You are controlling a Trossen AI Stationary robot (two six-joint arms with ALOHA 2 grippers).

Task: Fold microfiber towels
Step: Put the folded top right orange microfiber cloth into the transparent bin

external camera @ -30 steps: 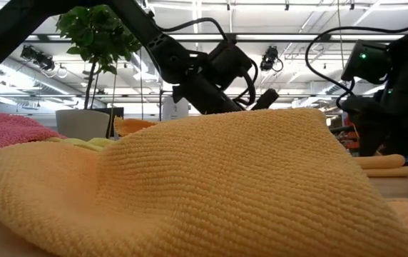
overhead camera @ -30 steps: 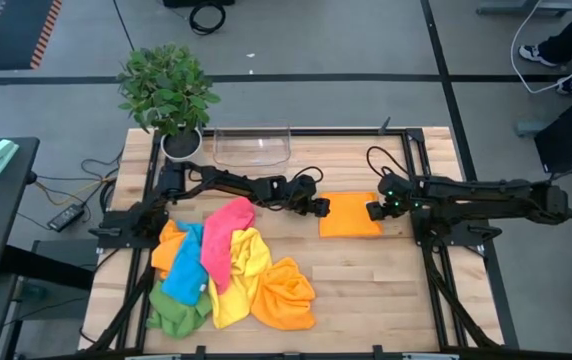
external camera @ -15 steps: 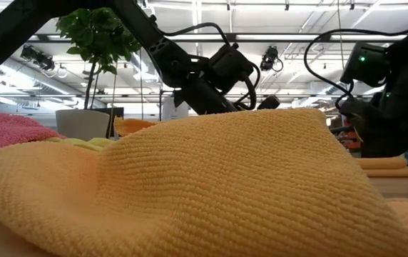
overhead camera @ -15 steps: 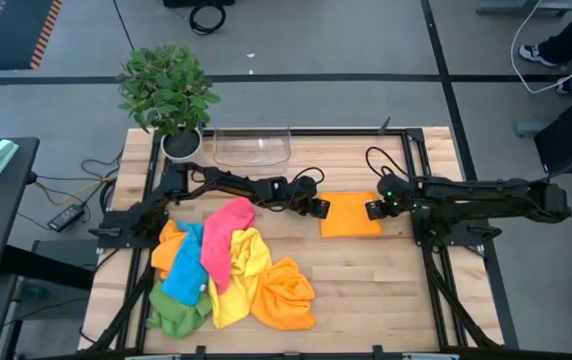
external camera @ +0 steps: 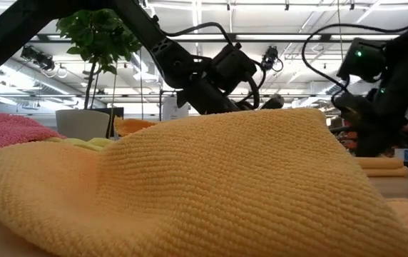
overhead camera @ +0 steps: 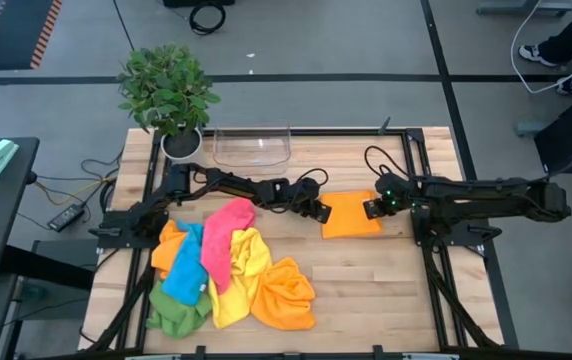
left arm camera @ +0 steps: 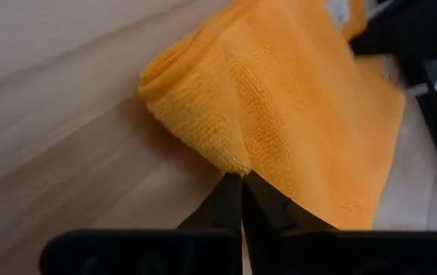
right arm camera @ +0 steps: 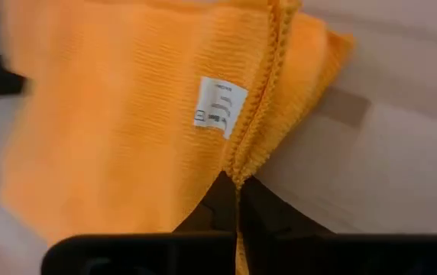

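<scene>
A wooden table [overhead camera: 366, 280] is seen from above, with two dark robot arms reaching toward its middle from either side. Between them a folded orange microfiber towel [overhead camera: 351, 214] is lying flat on the wood. The left gripper [overhead camera: 319, 213] is sitting at the towel's left edge, its fingers pressed together and pinching the edge of the orange cloth; its wrist camera is showing the two dark fingertips [left arm camera: 243, 195] meeting right at that edge. The right gripper [overhead camera: 371, 209] is sitting at the towel's right edge, likewise closed and pinching the hemmed edge, close to a small white label [right arm camera: 220, 107] sewn on the cloth. To the left and nearer the front of the table, a loose pile of unfolded towels [overhead camera: 228, 270] is lying in a heap: pink, blue, green, yellow and orange. At the far edge of the table a clear plastic tray [overhead camera: 252, 146] is standing beside a potted plant [overhead camera: 168, 92].
</scene>
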